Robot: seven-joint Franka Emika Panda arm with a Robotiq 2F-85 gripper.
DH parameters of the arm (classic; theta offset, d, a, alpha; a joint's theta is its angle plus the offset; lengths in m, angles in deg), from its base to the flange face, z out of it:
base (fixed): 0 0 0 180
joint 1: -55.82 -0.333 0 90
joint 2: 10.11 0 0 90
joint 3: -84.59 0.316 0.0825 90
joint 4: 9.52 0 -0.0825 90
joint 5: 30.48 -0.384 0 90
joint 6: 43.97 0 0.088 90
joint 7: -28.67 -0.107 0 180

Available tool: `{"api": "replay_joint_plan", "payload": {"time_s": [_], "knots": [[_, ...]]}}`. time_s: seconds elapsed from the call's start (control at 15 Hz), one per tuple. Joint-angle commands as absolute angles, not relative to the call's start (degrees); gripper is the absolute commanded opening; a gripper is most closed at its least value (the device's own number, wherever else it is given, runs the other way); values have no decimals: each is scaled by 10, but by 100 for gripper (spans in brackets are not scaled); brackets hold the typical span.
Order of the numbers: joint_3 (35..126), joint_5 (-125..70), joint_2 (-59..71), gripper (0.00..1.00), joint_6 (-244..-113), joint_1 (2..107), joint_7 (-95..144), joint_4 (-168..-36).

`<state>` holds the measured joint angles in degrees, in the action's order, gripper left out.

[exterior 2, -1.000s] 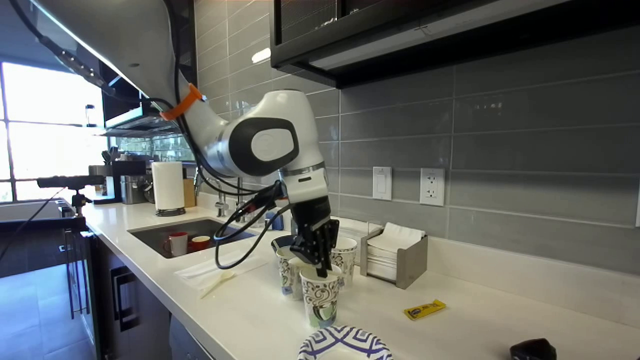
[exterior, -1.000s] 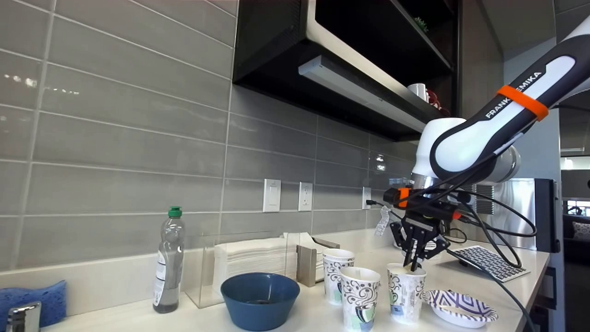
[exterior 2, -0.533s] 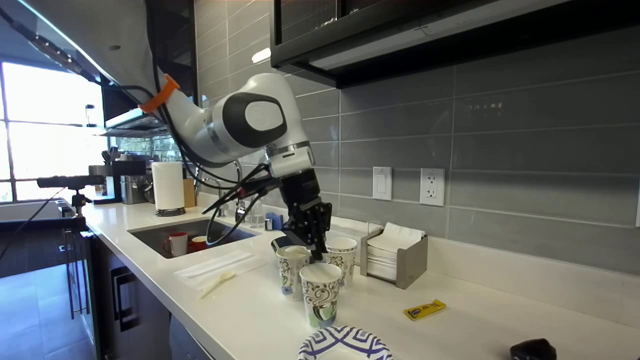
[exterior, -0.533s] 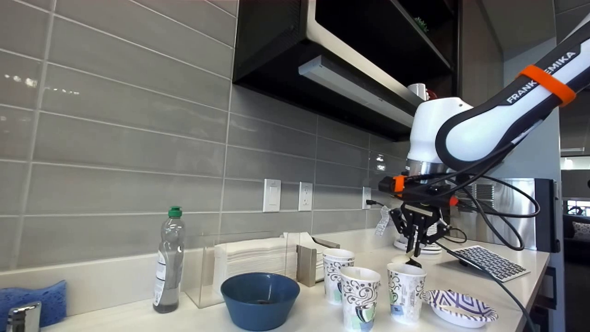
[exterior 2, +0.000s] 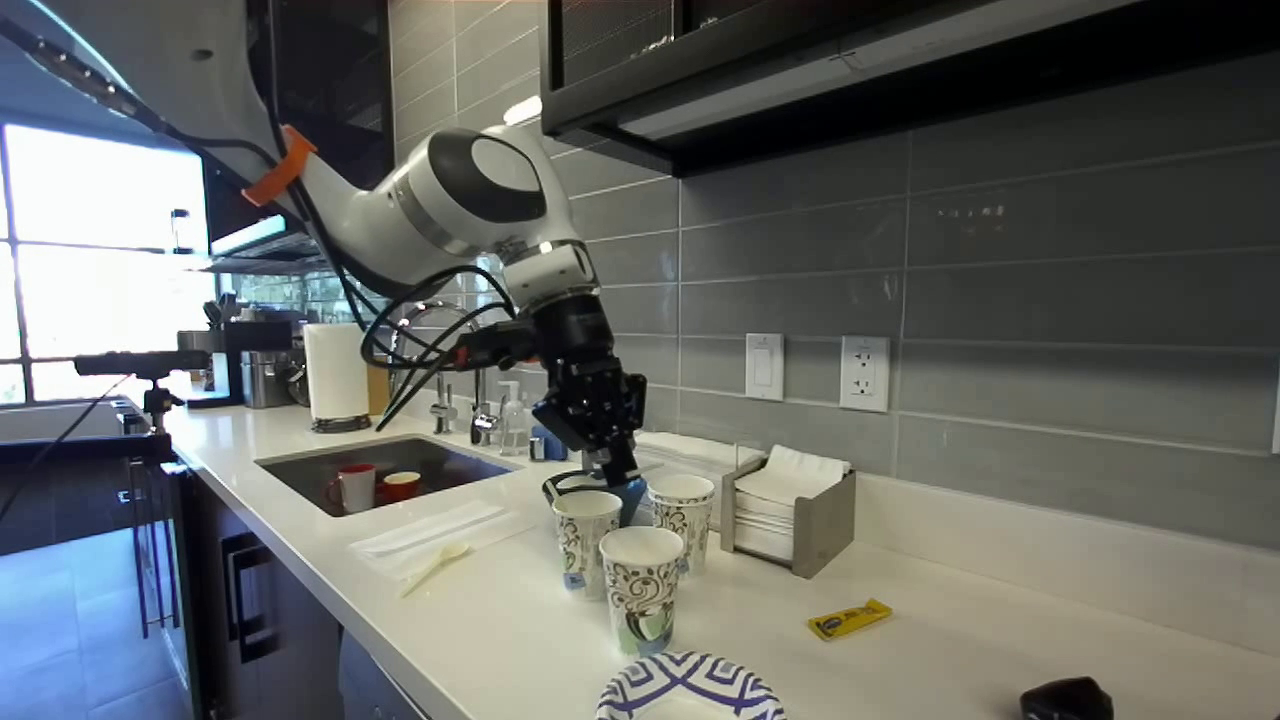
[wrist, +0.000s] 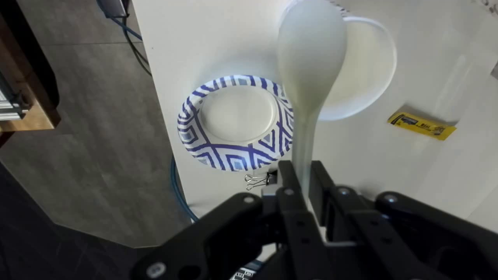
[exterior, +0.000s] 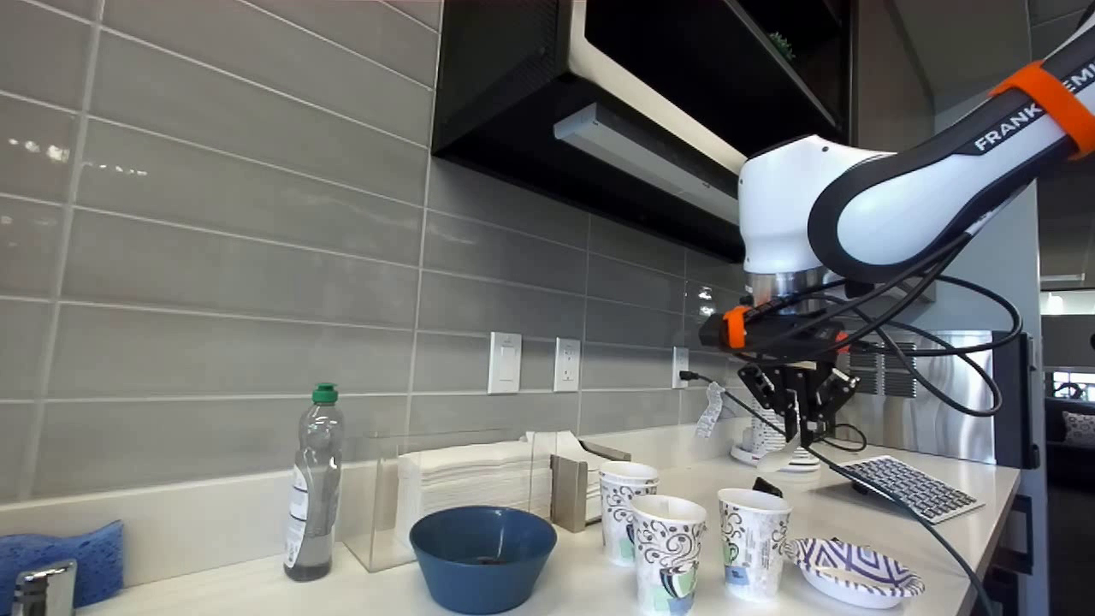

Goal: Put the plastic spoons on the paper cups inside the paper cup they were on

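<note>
My gripper is shut on the handle of a white plastic spoon, whose bowl points away from the fingers. In an exterior view, the gripper holds the spoon in the air above and behind the nearest-right cup. Two other patterned paper cups stand beside it: a front cup and a rear cup with a doubled rim. The cups also show in an exterior view. In the wrist view, the spoon partly covers a cup. Another spoon lies on a napkin.
A blue bowl and a soap bottle stand left of the cups. A patterned paper plate lies close to the cups. A napkin holder stands by the wall. A yellow packet and a binder clip lie on the counter.
My gripper has risen from just over the cups with the spoon held in it. It has moved up and right in one exterior view, up and left in another. The cups have not moved.
</note>
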<state>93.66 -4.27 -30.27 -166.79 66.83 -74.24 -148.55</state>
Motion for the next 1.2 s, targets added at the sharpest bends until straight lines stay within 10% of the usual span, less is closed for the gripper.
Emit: {"api": "replay_joint_plan", "payload": {"time_s": [0.0,1.13], "knots": [[941,1,-277,3,-1631,662,-780,-1458],[915,120,-137,3,-1544,602,-885,-1360]]}}
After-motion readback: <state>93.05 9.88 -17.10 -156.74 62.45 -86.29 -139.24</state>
